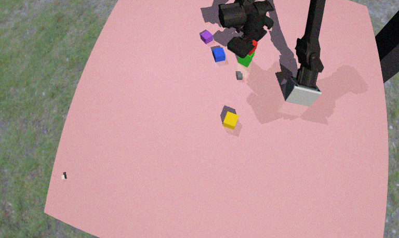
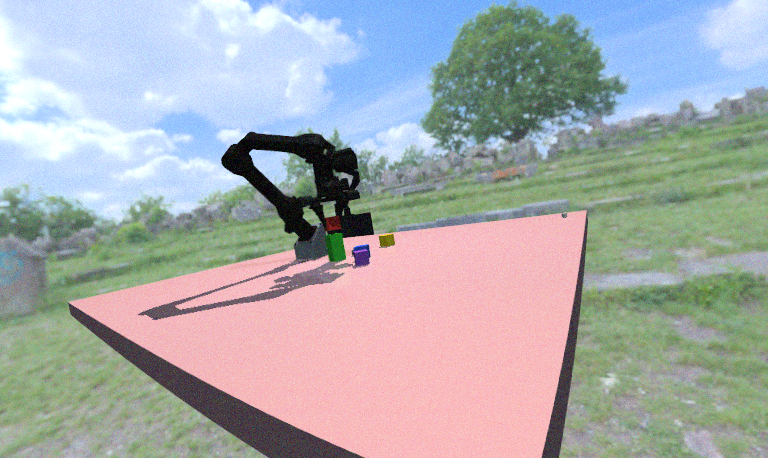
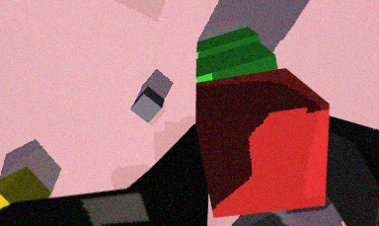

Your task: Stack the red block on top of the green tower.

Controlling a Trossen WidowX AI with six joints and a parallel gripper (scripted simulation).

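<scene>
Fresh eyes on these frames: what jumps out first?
The black gripper hangs at the far side of the pink table, shut on the red block just above the green tower. In the exterior view a thin gap seems to separate them, so the block does not look set down. Next come the loose cubes: blue and purple close beside the tower, yellow alone, nearer the table's middle.
</scene>
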